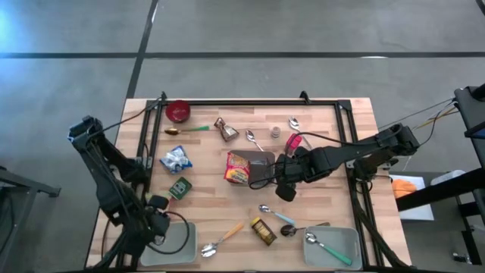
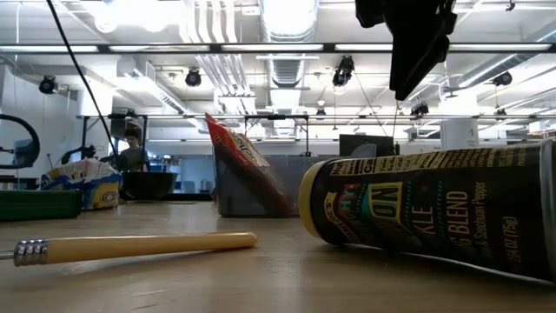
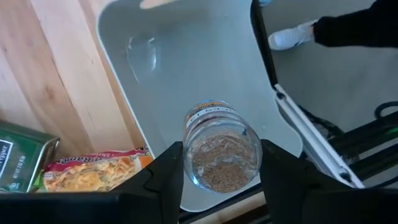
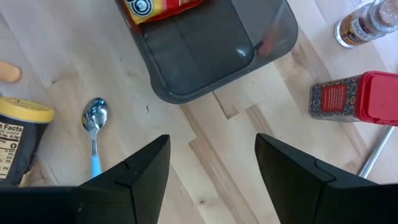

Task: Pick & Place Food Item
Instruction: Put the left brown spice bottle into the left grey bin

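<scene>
Two fingers of my left gripper (image 3: 221, 180) clamp a small spice jar (image 3: 222, 149) over the grey bin (image 3: 186, 74). It's glass: rigid, slick, breakable, best pinched mid-body. My right gripper (image 4: 211, 168) hangs open, empty, beside the dark tray (image 4: 205, 56).

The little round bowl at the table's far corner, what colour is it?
The round bowl is red, with a darker inside. It shows best in the high view.

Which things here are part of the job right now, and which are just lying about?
In the job: left gripper, spice jar it holds, grey tray beneath.
Lying about: red bowl, green packet, wooden-handled spoon, waiting right gripper open over the table.
</scene>
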